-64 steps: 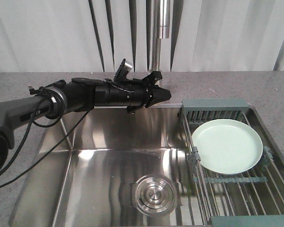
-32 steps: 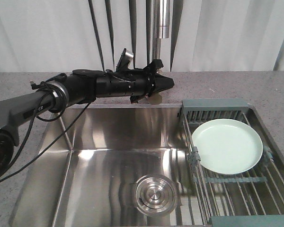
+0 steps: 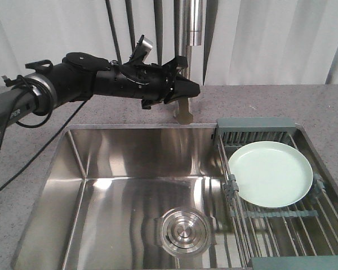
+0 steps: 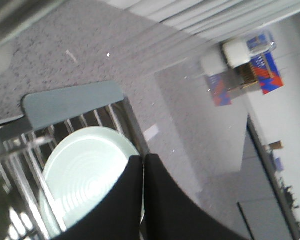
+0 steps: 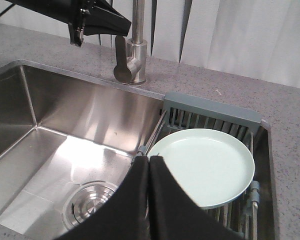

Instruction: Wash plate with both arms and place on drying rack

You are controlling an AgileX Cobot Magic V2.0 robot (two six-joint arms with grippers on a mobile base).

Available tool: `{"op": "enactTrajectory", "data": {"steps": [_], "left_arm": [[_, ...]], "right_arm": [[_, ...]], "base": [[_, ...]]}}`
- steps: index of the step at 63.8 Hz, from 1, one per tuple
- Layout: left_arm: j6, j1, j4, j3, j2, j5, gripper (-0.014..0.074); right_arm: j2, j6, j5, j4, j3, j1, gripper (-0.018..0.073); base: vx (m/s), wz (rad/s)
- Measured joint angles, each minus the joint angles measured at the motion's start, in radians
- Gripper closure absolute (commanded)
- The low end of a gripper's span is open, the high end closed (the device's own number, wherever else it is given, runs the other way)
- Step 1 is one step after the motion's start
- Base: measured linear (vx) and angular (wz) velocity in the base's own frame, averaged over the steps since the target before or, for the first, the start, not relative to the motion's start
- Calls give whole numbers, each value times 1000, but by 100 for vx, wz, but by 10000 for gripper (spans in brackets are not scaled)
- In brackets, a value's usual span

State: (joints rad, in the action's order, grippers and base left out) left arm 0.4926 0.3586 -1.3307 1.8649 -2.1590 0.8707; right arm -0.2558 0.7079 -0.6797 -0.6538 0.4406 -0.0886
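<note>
The pale mint-green plate [image 3: 270, 173] lies flat on the steel rods of the drying rack [image 3: 257, 125] over the sink's right side; it also shows in both wrist views [image 4: 85, 170] [image 5: 205, 165]. My left gripper [image 3: 194, 88] hangs shut and empty above the sink's back edge, right at the faucet, well apart from the plate. In its own view the shut fingertips [image 4: 144, 160] point down toward the plate's edge and the rack [image 4: 72, 102]. My right gripper [image 5: 148, 161] is shut and empty, held up clear of the plate. The front view does not show it.
The steel faucet [image 3: 186, 62] rises behind the sink with its handle [image 3: 183, 112] below the left gripper. A round steel drain [image 3: 183, 232] sits in the sink floor. Grey speckled counter [image 3: 327, 107] surrounds the basin. The left arm's cable [image 3: 22, 163] hangs at the left.
The left arm has risen from just over the sink's back rim to faucet height, its gripper still shut. The plate has stayed on the rack.
</note>
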Motion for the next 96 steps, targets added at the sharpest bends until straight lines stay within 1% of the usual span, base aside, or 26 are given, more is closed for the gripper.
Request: {"op": "enactTrajectory", "data": {"steps": [5, 7, 10, 17, 20, 25, 31, 43, 49, 54, 61, 71, 75, 79, 86, 93, 96], "left_arm": [[-77, -16, 160, 0, 33, 69, 603], [-99, -21, 213, 0, 45, 101, 603], [-139, -32, 319, 0, 73, 149, 603], [-208, -53, 522, -5, 151, 208, 603], [-221, -61, 580, -24, 196, 213, 603], [-229, -76, 640, -101, 304, 208, 603], [-226, -94, 672, -245, 443, 173, 603], [-184, -113, 679, -633, 785, 36, 603], [-182, -113, 680, -779, 958, 9, 603], [-176, -113, 680, -869, 1100, 10, 603], [-171, -113, 690, -936, 1287, -4, 603], [-132, -113, 805, -999, 1582, -33, 603], [-127, -113, 828, -1045, 1691, -61, 603], [-122, -113, 832, -1120, 1803, -117, 603], [-122, -113, 834, -1289, 1939, -289, 603], [-123, -113, 834, -1459, 1982, -430, 603], [-123, -113, 847, -1521, 1985, -491, 603]], "right_arm": [[0, 0, 0, 0, 0, 0, 564], [0, 0, 0, 0, 0, 0, 564], [0, 0, -2, 0, 0, 0, 564], [0, 0, -2, 0, 0, 0, 564], [0, 0, -2, 0, 0, 0, 564], [0, 0, -2, 0, 0, 0, 564], [0, 0, -2, 0, 0, 0, 564], [0, 0, -2, 0, 0, 0, 564], [0, 0, -2, 0, 0, 0, 564], [0, 0, -2, 0, 0, 0, 564], [0, 0, -2, 0, 0, 0, 564], [0, 0, -2, 0, 0, 0, 564], [0, 0, -2, 0, 0, 0, 564], [0, 0, -2, 0, 0, 0, 564], [0, 0, -2, 0, 0, 0, 564], [0, 0, -2, 0, 0, 0, 564], [0, 0, -2, 0, 0, 0, 564]], "base": [[0, 0], [0, 0], [0, 0], [0, 0], [0, 0], [0, 0], [0, 0], [0, 0], [0, 0], [0, 0], [0, 0], [0, 0], [0, 0], [0, 0], [0, 0], [0, 0], [0, 0]]}}
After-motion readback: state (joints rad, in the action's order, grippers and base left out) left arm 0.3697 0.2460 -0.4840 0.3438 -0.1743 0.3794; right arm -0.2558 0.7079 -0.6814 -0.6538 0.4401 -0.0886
